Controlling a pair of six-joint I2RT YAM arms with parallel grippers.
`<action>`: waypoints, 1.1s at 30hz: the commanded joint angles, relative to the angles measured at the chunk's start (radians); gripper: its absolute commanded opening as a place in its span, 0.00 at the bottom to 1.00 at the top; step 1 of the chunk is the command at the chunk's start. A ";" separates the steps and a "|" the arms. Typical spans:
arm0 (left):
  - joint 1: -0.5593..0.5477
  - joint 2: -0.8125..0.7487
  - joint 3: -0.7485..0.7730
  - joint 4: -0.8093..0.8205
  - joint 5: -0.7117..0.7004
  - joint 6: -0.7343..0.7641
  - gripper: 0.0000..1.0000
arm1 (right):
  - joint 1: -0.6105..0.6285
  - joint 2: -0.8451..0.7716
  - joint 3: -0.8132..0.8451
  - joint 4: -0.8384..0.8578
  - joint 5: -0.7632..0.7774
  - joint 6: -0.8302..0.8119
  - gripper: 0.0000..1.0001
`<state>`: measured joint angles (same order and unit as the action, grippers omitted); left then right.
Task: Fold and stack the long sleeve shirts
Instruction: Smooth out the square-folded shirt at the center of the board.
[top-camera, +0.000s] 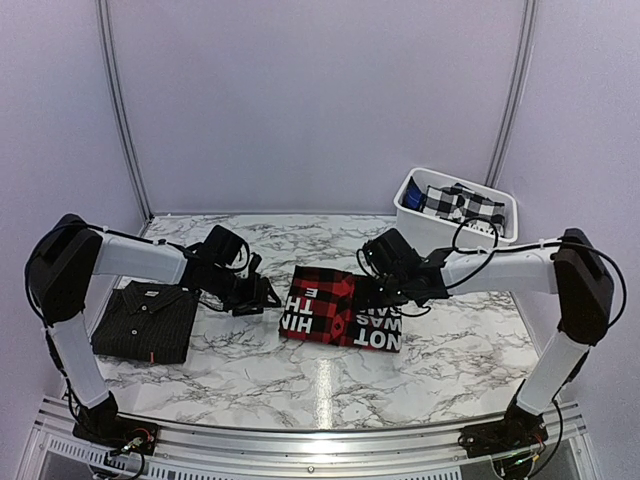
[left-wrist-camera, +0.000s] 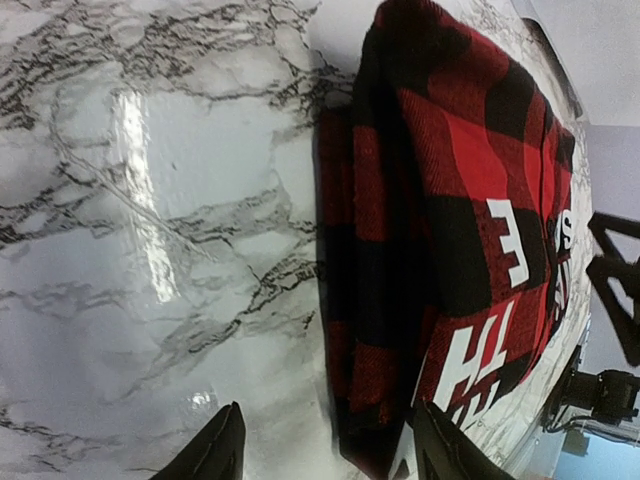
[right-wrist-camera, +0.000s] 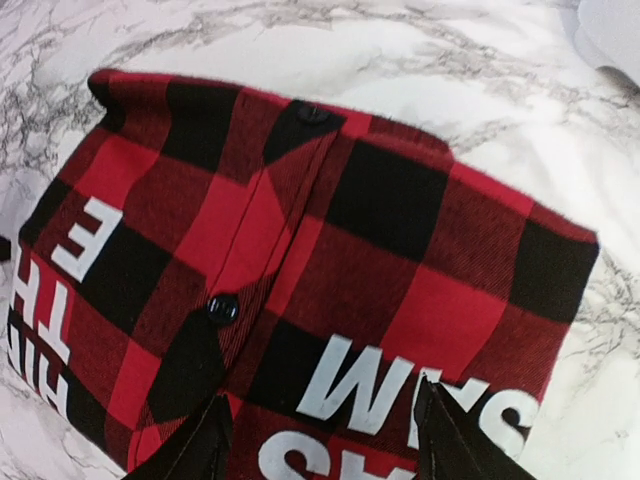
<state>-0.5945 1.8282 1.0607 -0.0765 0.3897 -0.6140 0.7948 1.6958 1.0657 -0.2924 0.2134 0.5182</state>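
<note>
- Red-and-black flannel shirt (top-camera: 340, 308), folded square, lay centred on the marble worktop (top-camera: 250, 375); its white block letters (top-camera: 378, 343) read "NOT", "WAS".
- Black pinstriped shirt (top-camera: 145, 320), red tag (top-camera: 149, 356), lay folded far left.
- Your left end effector (left-wrist-camera: 327, 410) and right end effector (right-wrist-camera: 320, 392) were both partly open, empty.

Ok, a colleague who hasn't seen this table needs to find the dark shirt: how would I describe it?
On the marble table, look at the left side, next to the left arm. The black shirt lies there folded flat, collar toward the back wall. Unlike the red-and-black checked shirt in the middle with white lettering, it is plain dark with a small red tag.
</note>
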 joint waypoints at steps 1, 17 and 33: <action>-0.023 -0.028 -0.028 0.047 0.055 -0.013 0.60 | -0.071 0.016 0.048 0.015 -0.004 -0.040 0.56; -0.025 -0.046 -0.047 0.067 0.068 -0.026 0.64 | -0.309 0.195 0.066 0.074 -0.035 -0.111 0.50; -0.023 0.092 0.083 0.086 0.101 -0.021 0.67 | -0.315 0.089 0.057 0.042 -0.048 -0.128 0.52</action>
<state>-0.6201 1.8542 1.0851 0.0044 0.4900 -0.6468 0.4885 1.8568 1.0973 -0.2337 0.1703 0.4053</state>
